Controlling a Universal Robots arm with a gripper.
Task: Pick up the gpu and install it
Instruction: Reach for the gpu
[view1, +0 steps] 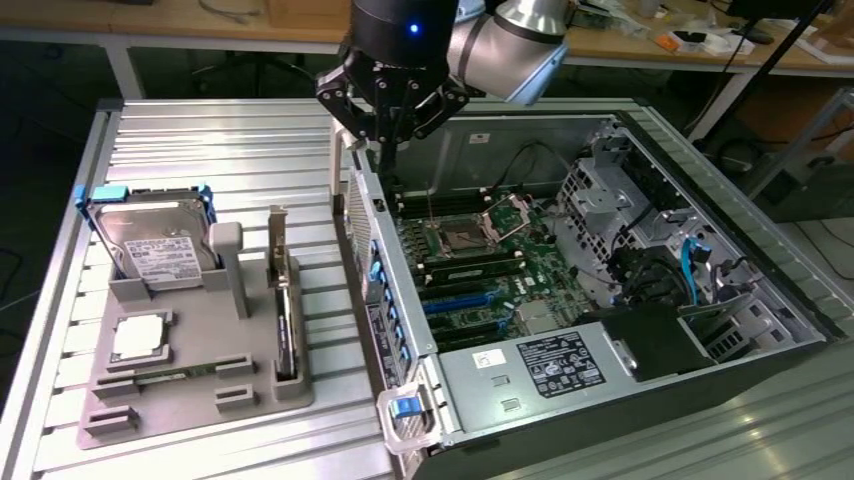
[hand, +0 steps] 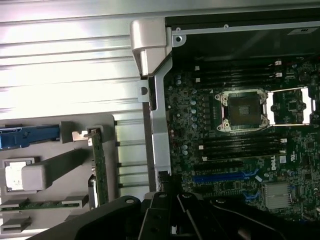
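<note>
Arm (view1: 514, 40) (beyond pincer (view1: 391, 148)) mostly off-frame

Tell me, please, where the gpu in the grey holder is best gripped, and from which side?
Probably its upper long edge, coming straight down from above and closing across the two flat faces. The gpu stands on edge in a slot of the grey holder, so only the top is free.

gpu (view1: 282, 320): open above | case wall (view1: 400, 290) near, exterior view's right

Both views look down on the computer case (view1: 380, 250), wrist nearer.
</note>
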